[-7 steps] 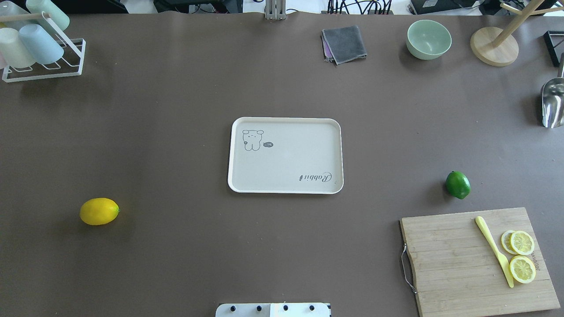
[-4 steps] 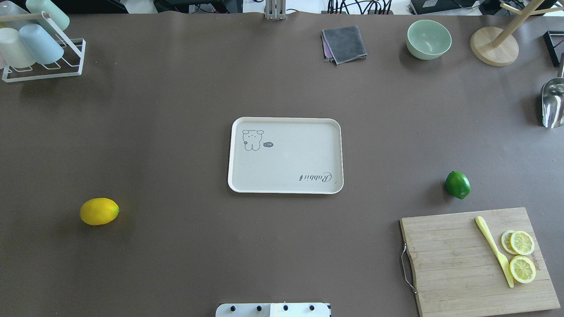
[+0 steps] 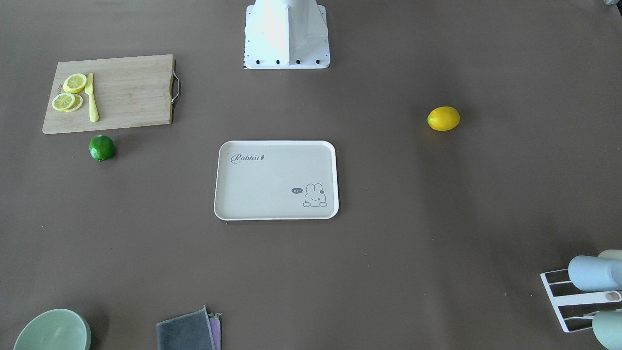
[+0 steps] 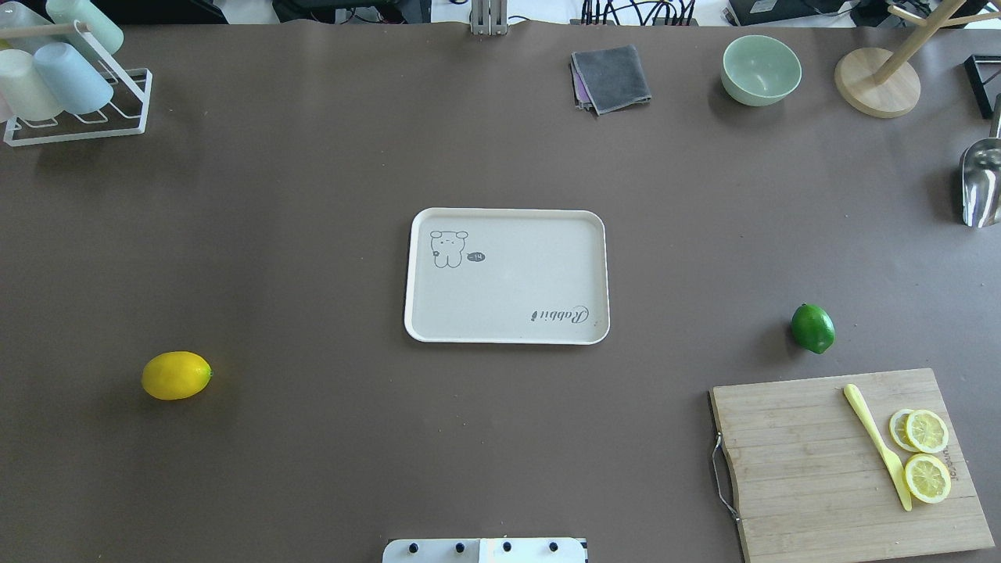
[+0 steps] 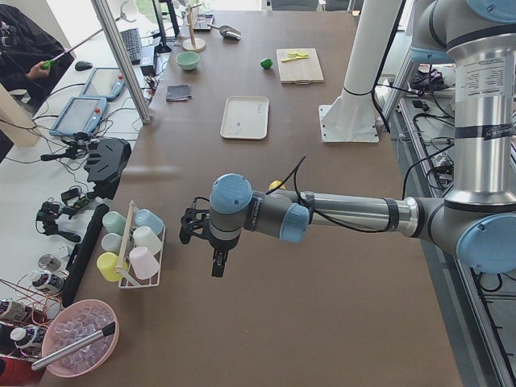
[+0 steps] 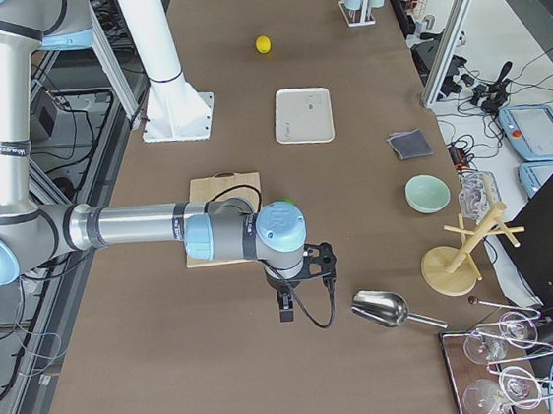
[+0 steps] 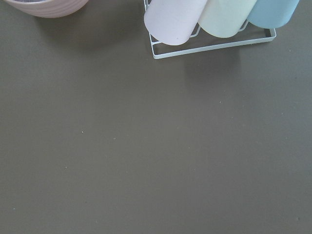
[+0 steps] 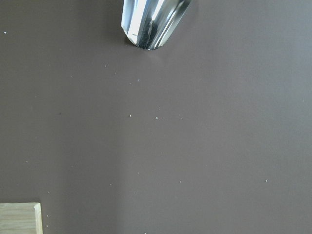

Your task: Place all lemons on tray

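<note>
The yellow lemon (image 4: pixel 176 375) lies on the brown table at the near left, but at the far right in the front-facing view (image 3: pixel 443 118). The green lemon (image 4: pixel 812 328) lies at the right, just beyond the cutting board, but at the left, just nearer than the board, in the front-facing view (image 3: pixel 101 148). The cream tray (image 4: pixel 508 281) with "Rabbit" script sits mid-table and holds nothing. Neither gripper shows in the overhead or front-facing views. My left gripper (image 5: pixel 216 264) hangs over the table's left end near the cup rack. My right gripper (image 6: pixel 285 310) hangs over the right end near the scoop. I cannot tell whether either is open or shut.
A wooden cutting board (image 4: pixel 798 461) with lemon slices (image 4: pixel 927 430) and a yellow knife (image 4: pixel 876 442) lies at the near right. A green bowl (image 4: pixel 761 70), grey cloth (image 4: pixel 611 78), wooden stand (image 4: pixel 876 82), metal scoop (image 4: pixel 981 180) and cup rack (image 4: pixel 70 86) line the far edge and sides.
</note>
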`<act>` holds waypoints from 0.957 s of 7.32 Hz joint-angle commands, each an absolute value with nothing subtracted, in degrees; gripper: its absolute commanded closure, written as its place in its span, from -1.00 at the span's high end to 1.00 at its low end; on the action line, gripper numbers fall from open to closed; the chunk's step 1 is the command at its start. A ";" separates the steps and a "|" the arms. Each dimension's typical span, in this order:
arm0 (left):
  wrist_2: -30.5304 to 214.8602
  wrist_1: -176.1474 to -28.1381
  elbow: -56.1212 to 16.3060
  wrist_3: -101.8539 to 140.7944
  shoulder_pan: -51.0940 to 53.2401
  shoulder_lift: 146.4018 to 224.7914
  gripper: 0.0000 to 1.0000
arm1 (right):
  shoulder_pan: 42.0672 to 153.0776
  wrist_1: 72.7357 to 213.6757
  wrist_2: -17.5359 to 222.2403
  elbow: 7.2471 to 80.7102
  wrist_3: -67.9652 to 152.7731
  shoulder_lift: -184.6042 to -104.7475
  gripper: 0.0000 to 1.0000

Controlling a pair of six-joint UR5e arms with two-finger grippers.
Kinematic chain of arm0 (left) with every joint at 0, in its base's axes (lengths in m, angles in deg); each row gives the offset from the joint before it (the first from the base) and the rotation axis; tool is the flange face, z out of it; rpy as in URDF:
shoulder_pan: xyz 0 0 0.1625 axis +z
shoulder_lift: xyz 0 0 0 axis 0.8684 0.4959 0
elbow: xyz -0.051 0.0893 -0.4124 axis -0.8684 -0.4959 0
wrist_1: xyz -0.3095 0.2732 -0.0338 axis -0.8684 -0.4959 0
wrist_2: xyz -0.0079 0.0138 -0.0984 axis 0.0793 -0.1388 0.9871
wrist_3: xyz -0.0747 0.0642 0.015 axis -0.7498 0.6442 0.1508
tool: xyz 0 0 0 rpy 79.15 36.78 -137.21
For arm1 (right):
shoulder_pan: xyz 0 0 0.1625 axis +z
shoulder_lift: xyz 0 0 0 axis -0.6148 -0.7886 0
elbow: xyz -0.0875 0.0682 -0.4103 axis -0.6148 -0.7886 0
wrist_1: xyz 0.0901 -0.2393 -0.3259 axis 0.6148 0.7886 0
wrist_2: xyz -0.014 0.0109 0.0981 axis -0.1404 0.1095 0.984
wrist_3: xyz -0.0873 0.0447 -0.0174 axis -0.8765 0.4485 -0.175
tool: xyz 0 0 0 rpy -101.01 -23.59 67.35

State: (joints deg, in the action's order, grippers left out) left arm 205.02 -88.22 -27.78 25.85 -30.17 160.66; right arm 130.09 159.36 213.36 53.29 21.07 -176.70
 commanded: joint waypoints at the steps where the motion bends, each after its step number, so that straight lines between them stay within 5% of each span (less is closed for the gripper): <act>1: 205.28 -88.43 -27.90 25.85 -30.17 161.16 0.97 | 130.14 159.27 213.19 53.72 20.98 -176.65 1.00; 7: 205.46 -93.41 -28.34 23.31 -25.61 164.67 0.97 | 125.49 159.36 213.36 58.83 21.07 -171.56 1.00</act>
State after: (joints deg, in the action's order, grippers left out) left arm 205.50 -90.94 -28.44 24.30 -26.86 163.42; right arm 126.92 159.31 213.37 58.83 21.03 -172.68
